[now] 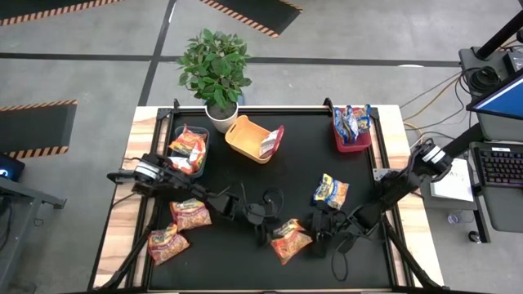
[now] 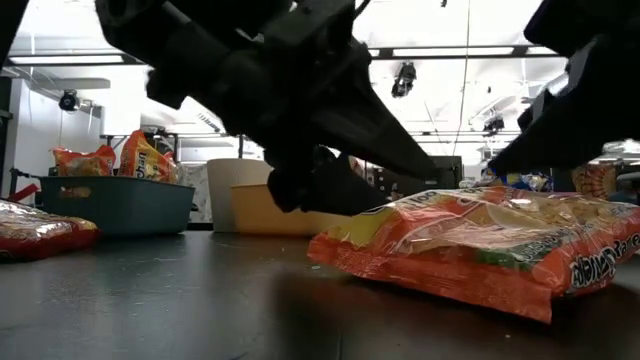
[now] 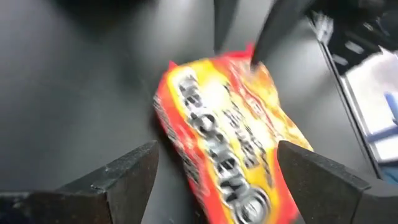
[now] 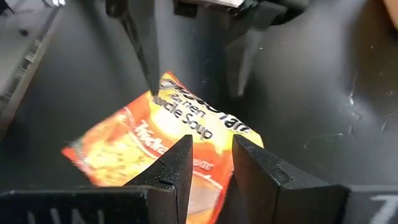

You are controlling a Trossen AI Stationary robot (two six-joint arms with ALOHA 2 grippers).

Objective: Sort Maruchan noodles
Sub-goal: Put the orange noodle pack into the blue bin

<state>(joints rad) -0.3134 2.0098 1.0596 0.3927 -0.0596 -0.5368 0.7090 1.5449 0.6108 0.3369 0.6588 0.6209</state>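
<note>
Orange packet [image 3: 233, 143] between splayed left pincer [image 3: 214, 171] fingers; right pincer [image 4: 210, 163] narrowed above it.

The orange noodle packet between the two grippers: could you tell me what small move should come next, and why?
Probably the left gripper should close on the orange packet: its fingers stand open around it, gripping nothing, while the right gripper is narrowed above it.

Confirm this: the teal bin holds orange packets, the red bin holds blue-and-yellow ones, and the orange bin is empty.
Wrong on the orange bin: the high view shows one pinkish-red packet in it, leaning against its wall. The rest stands: orange packets in the teal bin, blue-and-yellow ones in the red bin.
</note>
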